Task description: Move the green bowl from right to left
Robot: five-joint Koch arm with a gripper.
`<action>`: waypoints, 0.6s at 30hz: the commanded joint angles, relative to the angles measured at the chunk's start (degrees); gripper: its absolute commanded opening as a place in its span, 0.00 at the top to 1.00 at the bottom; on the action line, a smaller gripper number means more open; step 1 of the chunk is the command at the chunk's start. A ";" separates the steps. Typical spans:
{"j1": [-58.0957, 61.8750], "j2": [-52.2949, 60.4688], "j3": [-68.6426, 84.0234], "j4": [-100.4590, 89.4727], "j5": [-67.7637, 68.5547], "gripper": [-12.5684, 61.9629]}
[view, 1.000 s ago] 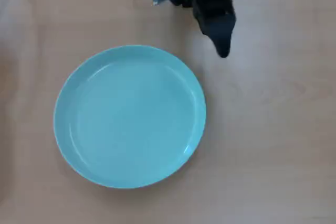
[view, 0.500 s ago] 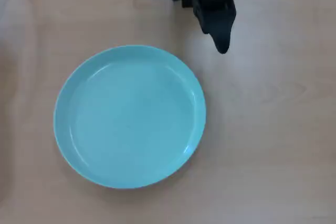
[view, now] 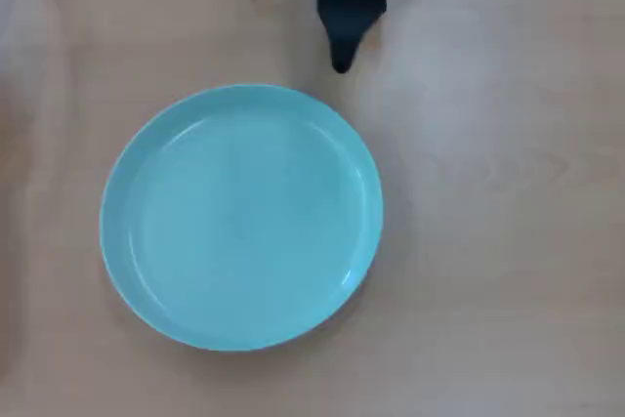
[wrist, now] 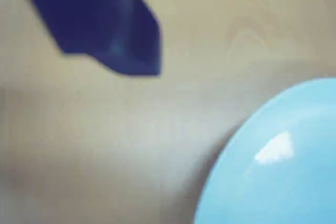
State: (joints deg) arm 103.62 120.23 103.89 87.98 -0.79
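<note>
The green bowl [view: 241,217] sits flat on the tabletop [view: 498,241], left of centre in the overhead view, untouched. The gripper [view: 341,63] hangs just beyond its far rim; only 1 dark tip shows, so whether the jaws are parted cannot be told. A good grasp would likely need them spread, lowered astride the raised rim, then closed firmly.

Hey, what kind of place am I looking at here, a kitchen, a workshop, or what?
Probably a hobby robotics desk rather than a kitchen: a bare light wooden tabletop, a small black gripper with cables trailing at the top edge, and a lone empty green bowl set out as a prop.
</note>
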 commanded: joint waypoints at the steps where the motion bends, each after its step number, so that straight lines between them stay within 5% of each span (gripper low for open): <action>1: 3.96 1.41 -5.19 3.69 0.44 0.05; 18: 25.66 -8.53 -5.19 5.63 -8.00 0.05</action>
State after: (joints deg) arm 127.97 112.41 103.89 91.58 -8.00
